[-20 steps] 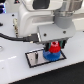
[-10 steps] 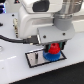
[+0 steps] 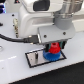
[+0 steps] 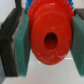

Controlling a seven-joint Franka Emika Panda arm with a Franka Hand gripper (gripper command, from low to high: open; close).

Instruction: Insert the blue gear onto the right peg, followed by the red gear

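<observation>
In the exterior view the blue gear [image 3: 52, 56] lies flat at the right end of the black-bordered white plate [image 3: 35, 60]. The red gear [image 3: 53, 49] sits just above it, between my gripper's [image 3: 53, 48] fingers. The right peg is hidden under the gears. One thin dark peg [image 3: 36, 60] stands on the plate's left part. In the wrist view the red gear [image 4: 50, 37] fills the frame, its centre hole visible, clamped between two teal pads [image 4: 21, 42]. The blue gear shows at the top edge of the wrist view, behind the red gear.
The arm's white body [image 3: 35, 20] and a black cable [image 3: 15, 37] hang over the white table [image 3: 15, 70] at the exterior view's left.
The gripper with the red gear has come down a little toward the blue gear. The blue gear and plate have not moved.
</observation>
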